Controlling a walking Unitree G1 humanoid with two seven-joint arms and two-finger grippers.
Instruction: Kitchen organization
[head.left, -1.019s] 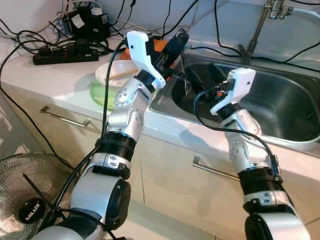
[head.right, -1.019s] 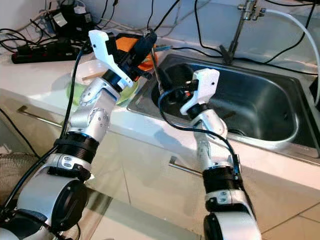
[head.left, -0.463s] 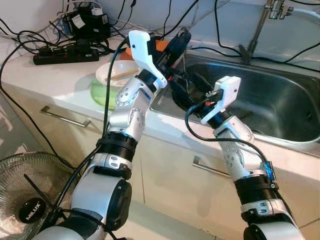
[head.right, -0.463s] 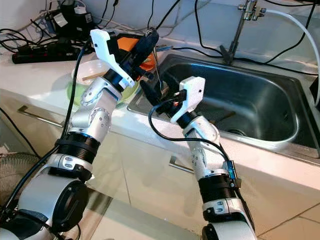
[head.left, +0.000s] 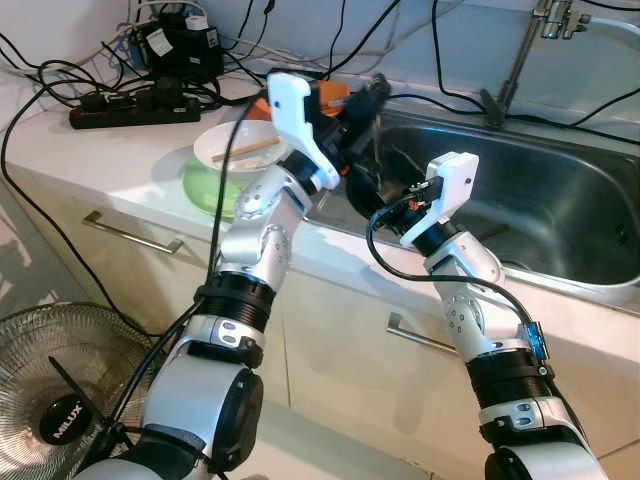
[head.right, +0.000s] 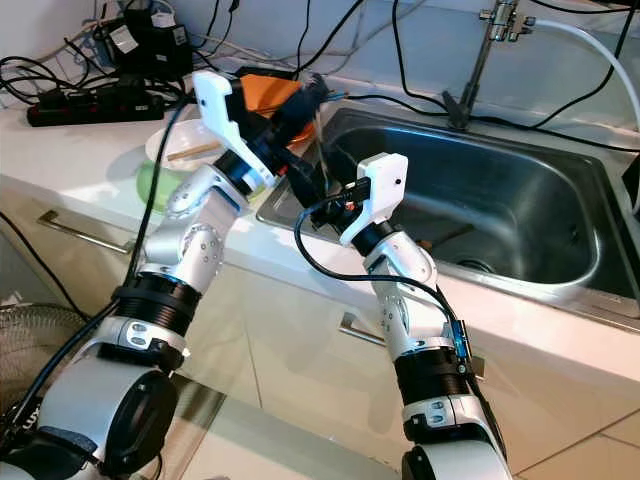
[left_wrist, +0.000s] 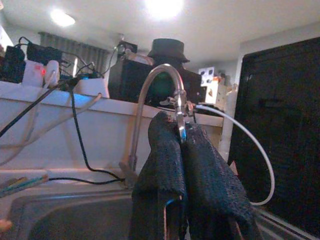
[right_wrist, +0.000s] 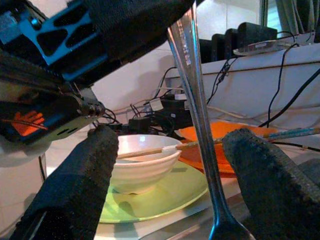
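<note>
Left tool (head.left: 372, 95) pinching metal utensil (right_wrist: 196, 100) over sink (head.left: 560, 215) edge, having barely moved, right tool (head.left: 365, 190) spread wide, staying raised beside the utensil's handle.

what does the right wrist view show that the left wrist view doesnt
Right wrist view alone: the white bowl with a chopstick across its rim, sitting on the green plate, the orange plate behind, and the right pincer open, its fingers on either side of the hanging handle without touching it.

Left wrist view alone: the curved faucet with its white hose, and the sink below.

Both: the metal utensil gripped by the left pincer, and cables along the back wall.
</note>
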